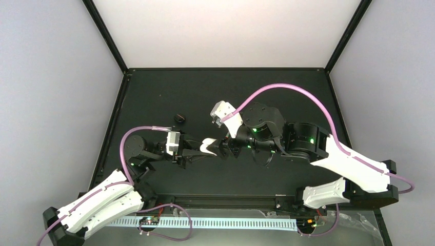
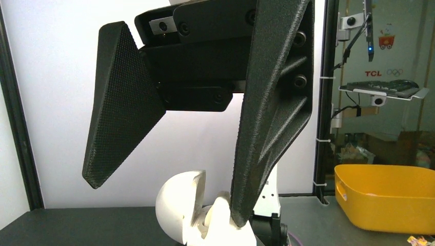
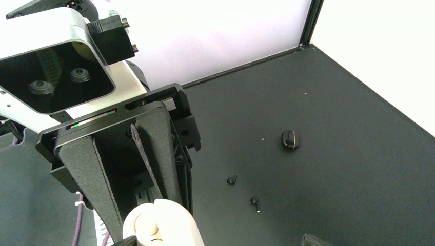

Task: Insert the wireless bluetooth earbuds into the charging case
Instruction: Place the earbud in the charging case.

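**Left pincer clamped on the open case, both buds loose on the table**

Low in the top view, the white-and-black left arm (image 1: pixel 97 202) and right arm (image 1: pixel 349 169) reach inward from their bases and meet at mid-frame. There the left gripper (image 1: pixel 197 152) is clamped on the small glossy white pill-shaped charging case (image 1: pixel 209 147). In the left wrist view the case (image 2: pixel 177 210) sits at the bottom centre with its shell hinged open, and one textured black finger (image 2: pixel 267 128) presses on it. The right gripper (image 1: pixel 229 148) is just beside the case, its jaws spread wide and holding nothing.

Farther off, in the lower middle of the right wrist view, the two tiny black rounded wireless bluetooth earbuds lie on the matte black table (image 3: pixel 359 169), outside the case. One bud (image 3: pixel 232 179) lies a little apart from the other bud (image 3: pixel 254 202). Beyond them, right of centre, rests a larger black round puck (image 3: pixel 290 139).
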You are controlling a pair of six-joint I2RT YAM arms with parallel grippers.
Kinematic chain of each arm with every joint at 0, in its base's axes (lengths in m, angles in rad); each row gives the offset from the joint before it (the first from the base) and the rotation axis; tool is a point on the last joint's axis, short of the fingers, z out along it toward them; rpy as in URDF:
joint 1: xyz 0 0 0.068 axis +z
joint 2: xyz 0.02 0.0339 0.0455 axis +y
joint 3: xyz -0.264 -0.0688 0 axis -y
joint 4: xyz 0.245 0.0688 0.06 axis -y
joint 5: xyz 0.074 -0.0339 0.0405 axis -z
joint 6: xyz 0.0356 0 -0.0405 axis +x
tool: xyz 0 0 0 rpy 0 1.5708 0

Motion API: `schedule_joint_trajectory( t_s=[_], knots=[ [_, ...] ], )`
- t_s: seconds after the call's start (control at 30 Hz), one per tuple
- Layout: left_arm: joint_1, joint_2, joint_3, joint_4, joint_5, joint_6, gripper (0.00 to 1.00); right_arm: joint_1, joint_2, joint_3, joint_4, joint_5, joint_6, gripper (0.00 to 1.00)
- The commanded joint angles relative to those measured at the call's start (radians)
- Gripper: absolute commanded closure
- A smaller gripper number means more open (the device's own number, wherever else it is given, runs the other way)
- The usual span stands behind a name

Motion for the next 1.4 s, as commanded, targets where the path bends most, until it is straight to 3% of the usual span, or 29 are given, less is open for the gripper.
schedule_joint_trajectory(
  t_s=[0.0, 0.27, 0.6, 0.67, 0.83, 1.13, 1.37],
  knots=[
    [-0.006, -0.020, 0.013, 0.029, 0.005, 0.010, 0.98, -0.003, -0.007, -0.017, -0.020, 0.055, 0.008, 0.18],
    [-0.006, -0.022, 0.014, 0.025, 0.003, 0.014, 0.98, -0.003, -0.016, -0.019, -0.029, 0.057, 0.009, 0.18],
    [-0.006, 0.010, 0.013, -0.066, -0.071, 0.056, 0.98, -0.003, -0.071, 0.128, -0.046, -0.163, -0.028, 0.21],
    [-0.006, 0.020, 0.017, -0.072, -0.082, 0.058, 0.98, -0.002, -0.055, 0.151, -0.075, -0.201, -0.034, 0.28],
    [-0.006, 0.042, 0.042, -0.099, -0.086, 0.059, 0.98, -0.002, -0.002, 0.152, -0.116, -0.228, -0.024, 0.61],
    [-0.006, 0.037, 0.051, -0.113, -0.070, 0.062, 0.98, -0.015, 0.055, 0.121, -0.119, -0.170, -0.007, 0.80],
    [-0.006, 0.033, 0.053, -0.119, -0.061, 0.064, 0.98, -0.030, 0.068, 0.096, -0.120, -0.130, -0.007, 0.83]
  ],
)
